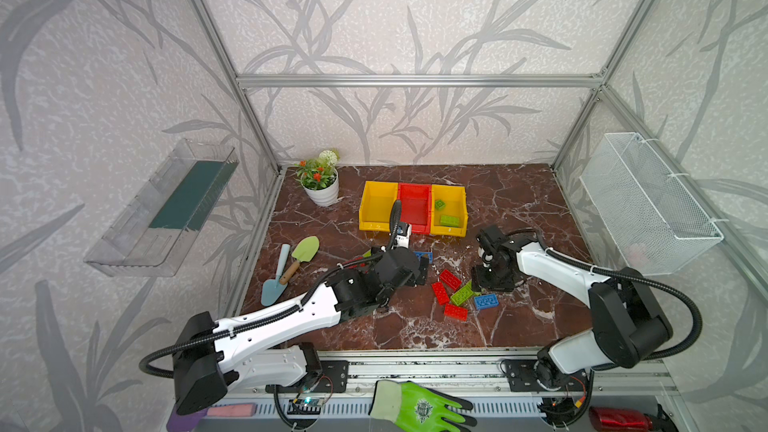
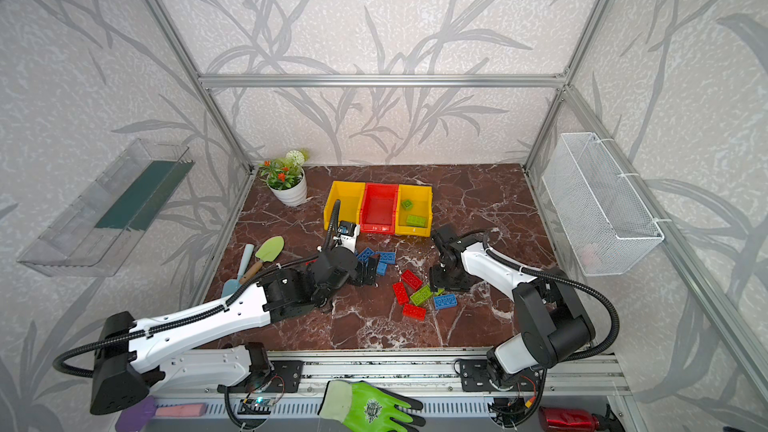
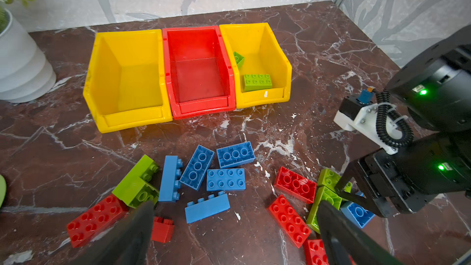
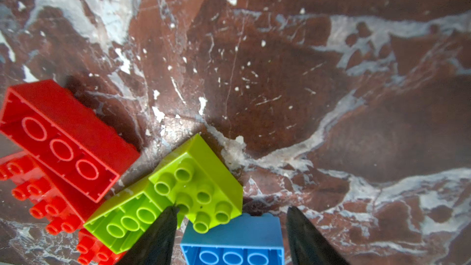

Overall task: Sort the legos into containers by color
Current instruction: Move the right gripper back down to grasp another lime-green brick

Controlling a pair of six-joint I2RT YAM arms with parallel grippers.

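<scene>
The right hand stood released; the small green brick lay at its fingertips, one tip touching. The brick was judged light, rigid and slick (grip flat sidewalls, not studs). The left hand hung released over blue legos.

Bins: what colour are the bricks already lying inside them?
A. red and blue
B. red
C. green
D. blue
C: only two green bricks lie in one yellow bin; the red bin and the other yellow bin hold nothing.
</scene>
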